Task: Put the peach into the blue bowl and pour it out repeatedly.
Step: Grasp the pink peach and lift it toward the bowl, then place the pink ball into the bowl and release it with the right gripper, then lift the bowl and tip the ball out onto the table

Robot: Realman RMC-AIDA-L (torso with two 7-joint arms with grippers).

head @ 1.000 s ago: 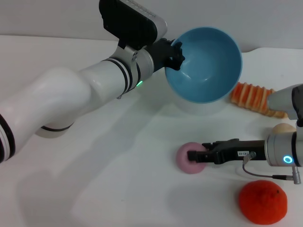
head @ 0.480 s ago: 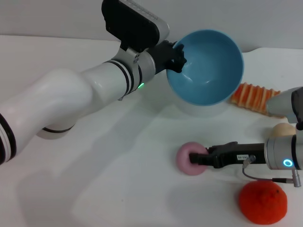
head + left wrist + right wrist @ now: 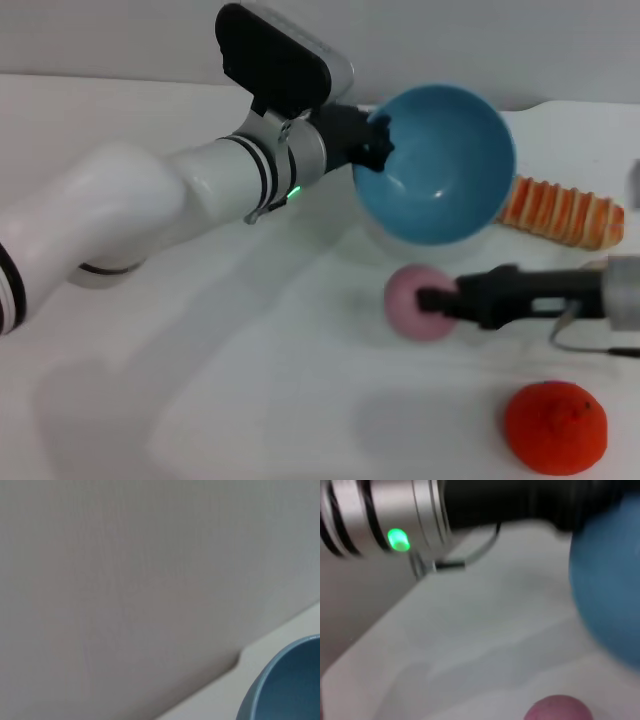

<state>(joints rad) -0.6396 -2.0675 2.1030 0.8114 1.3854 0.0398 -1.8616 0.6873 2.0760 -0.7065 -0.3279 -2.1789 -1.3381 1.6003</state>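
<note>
Below the tilted, round light-blue plastic bowl [image 3: 440,160], pinched at its rim by the left gripper [image 3: 372,135], the small pink-mauve ball-shaped peach [image 3: 418,301] sits clamped in the right gripper [image 3: 436,300] (bowl mouth up and just beyond).

we see a ridged orange-and-cream toy [image 3: 562,211] at 3 o'clock on the white table [image 3: 200,400] | a bumpy orange-red fruit [image 3: 555,429] at 5 o'clock, well apart
</note>
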